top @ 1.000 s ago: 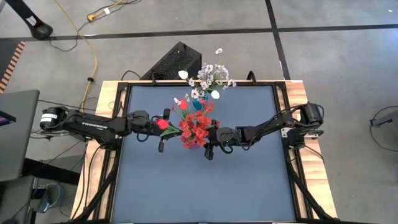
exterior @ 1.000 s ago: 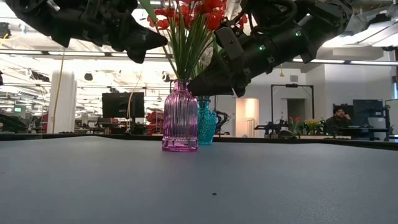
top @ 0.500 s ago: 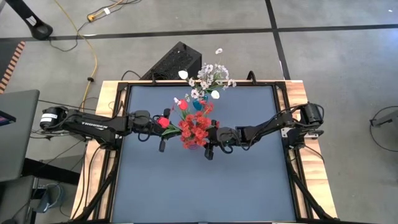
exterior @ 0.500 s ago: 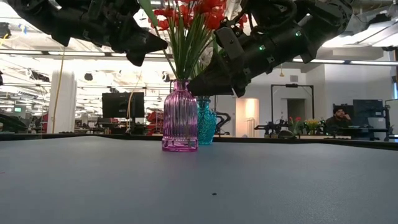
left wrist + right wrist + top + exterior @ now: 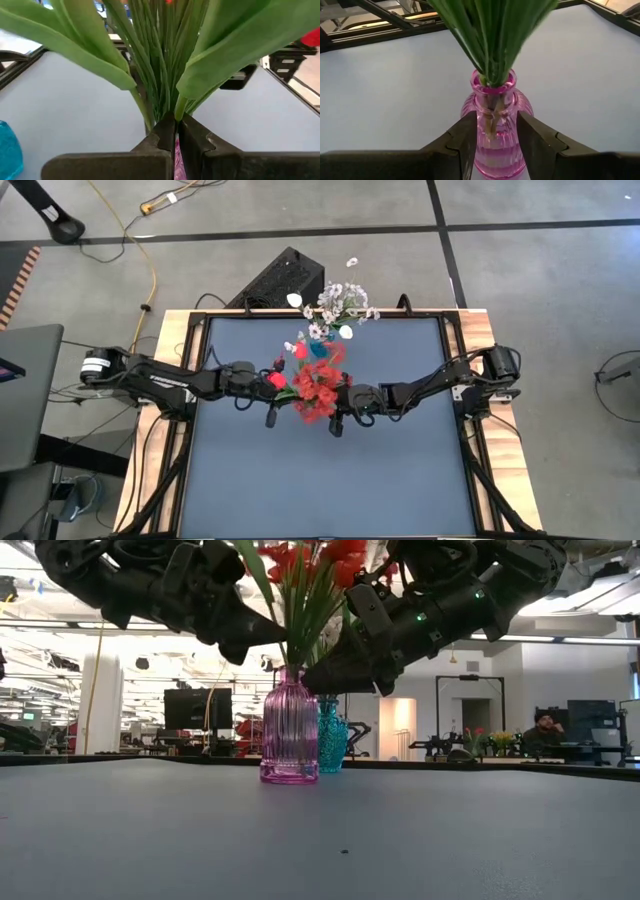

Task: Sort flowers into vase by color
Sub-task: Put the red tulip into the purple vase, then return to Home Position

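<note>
Two vases on the desk, two sets of jaws at the pink one.

The right jaws [image 5: 492, 137] stand part open by the neck of the pink vase [image 5: 289, 726], which holds the red flowers [image 5: 315, 385]. The left jaws [image 5: 176, 137] are clenched on a green stem [image 5: 181, 106] just above that vase's mouth. Beyond both, the teal vase [image 5: 332, 735] holds the white flowers [image 5: 338, 305]. Both vases stand upright on the desk [image 5: 320, 480].

Two dark, jointed arms with black cables, blocky matte fingers [image 5: 470, 142] and small green lights.
</note>
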